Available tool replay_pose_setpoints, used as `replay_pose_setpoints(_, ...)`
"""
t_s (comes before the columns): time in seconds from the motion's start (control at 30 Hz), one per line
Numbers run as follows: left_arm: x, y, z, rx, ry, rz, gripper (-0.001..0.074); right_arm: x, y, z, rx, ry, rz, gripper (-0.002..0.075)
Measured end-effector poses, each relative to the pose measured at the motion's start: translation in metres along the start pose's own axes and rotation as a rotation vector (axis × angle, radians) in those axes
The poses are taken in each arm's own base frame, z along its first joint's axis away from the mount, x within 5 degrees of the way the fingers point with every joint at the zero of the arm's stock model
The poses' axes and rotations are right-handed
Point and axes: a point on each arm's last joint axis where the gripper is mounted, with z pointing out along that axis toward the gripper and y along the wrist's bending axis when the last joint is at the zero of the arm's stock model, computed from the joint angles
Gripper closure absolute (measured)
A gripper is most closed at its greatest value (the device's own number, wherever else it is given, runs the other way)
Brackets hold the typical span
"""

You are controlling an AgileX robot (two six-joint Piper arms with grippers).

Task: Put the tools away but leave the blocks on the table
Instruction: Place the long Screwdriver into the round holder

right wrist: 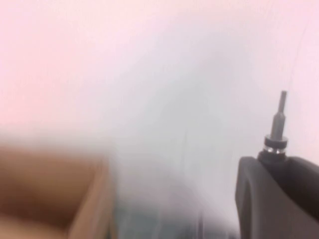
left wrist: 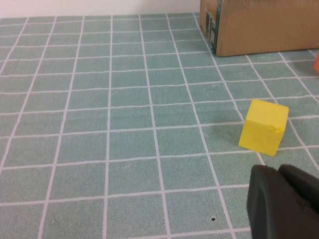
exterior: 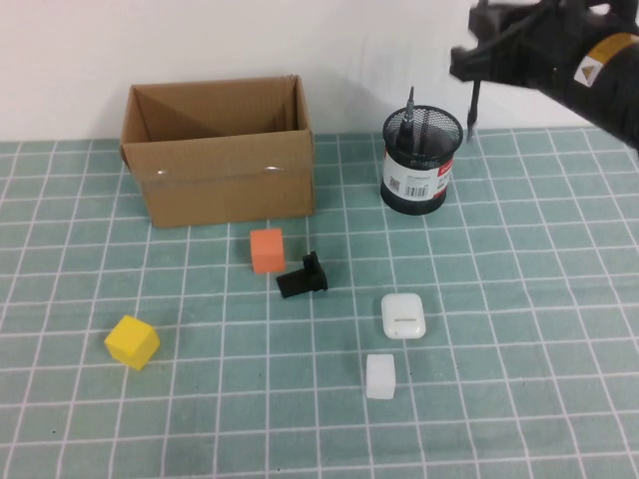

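My right gripper [exterior: 476, 78] hangs at the back right, just right of and above the black mesh cup [exterior: 422, 162]. It is shut on a thin black tool with a metal shaft [right wrist: 278, 122], whose dark length hangs down [exterior: 474, 110]. Another pointed tool [exterior: 409, 108] stands in the cup. On the table [exterior: 519, 299] lie an orange block [exterior: 267, 249], a yellow block [exterior: 132, 341] and a white block [exterior: 380, 376]. My left gripper [left wrist: 279, 172] is shut and empty, low over the mat a short way from the yellow block [left wrist: 264, 133]; it does not show in the high view.
An open cardboard box [exterior: 220, 165] stands at the back left. A small black bracket [exterior: 303, 276] lies beside the orange block, and a white earbud case [exterior: 402, 314] lies just behind the white block.
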Motion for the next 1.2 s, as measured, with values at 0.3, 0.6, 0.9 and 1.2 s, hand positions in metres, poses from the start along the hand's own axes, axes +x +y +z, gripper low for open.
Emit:
replay_pose_setpoints(0.3, 0.000, 0.000, 0.000, 0.000, 0.000, 0.000, 0.0738, 0.040, -0.006, 0.057, -0.020, -0.242, 0.037, 0.0687)
replay_pose_setpoints(0.6, 0.000, 0.000, 0.000, 0.000, 0.000, 0.000, 0.0738, 0.097, -0.012, 0.108, 0.010, -0.146, 0.083, 0.0687)
replay_pose_setpoints(0.9, 0.000, 0.000, 0.000, 0.000, 0.000, 0.000, 0.0738, 0.110, -0.014, 0.112, 0.026, -0.043, 0.069, 0.0404)
replay_pose_setpoints(1.2, 0.000, 0.000, 0.000, 0.000, 0.000, 0.000, 0.0738, 0.046, -0.009, 0.067, 0.029, 0.066, 0.068, 0.0347)
